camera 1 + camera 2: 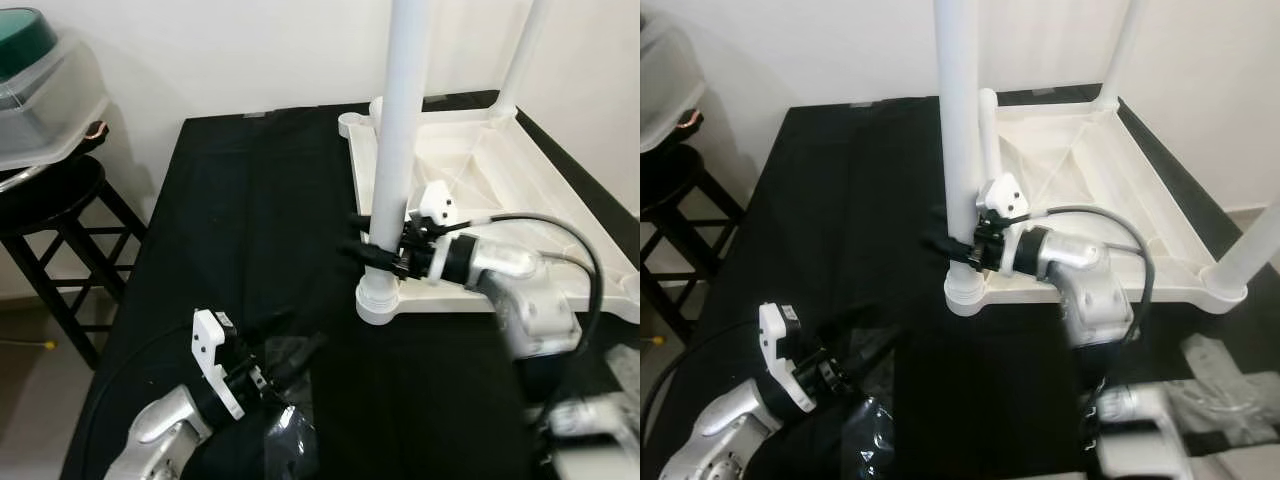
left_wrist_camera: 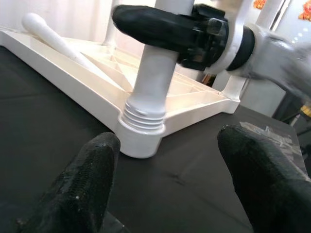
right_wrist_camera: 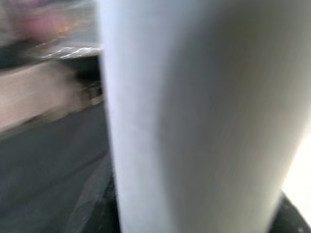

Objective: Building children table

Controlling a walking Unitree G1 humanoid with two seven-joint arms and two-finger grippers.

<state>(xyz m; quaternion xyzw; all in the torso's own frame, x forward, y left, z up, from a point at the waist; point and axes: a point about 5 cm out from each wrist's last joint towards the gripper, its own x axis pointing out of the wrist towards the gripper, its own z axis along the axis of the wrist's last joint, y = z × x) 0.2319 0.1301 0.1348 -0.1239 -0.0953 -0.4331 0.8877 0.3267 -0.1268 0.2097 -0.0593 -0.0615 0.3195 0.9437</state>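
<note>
Children's table top [image 1: 520, 200] lies upside down on the black cloth [image 1: 250, 230]. Left gripper [image 1: 285, 360] hovers spread, empty, nearby. Right gripper [image 1: 385, 255] pinches 1 leg [image 1: 400, 120] low above its threaded socket [image 1: 378, 298]; smooth hollow plastic, probably light, stiff, slippery.

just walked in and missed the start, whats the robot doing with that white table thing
It is putting together a small white plastic table. The tabletop lies upside down on a black-covered surface. The right hand is clamped around a white leg standing upright in the near corner socket, with screw threads showing just above the socket. More legs stand at other corners. The left hand hovers open low over the black surface, pointing at that leg's base, near some clear plastic wrapping.
</note>
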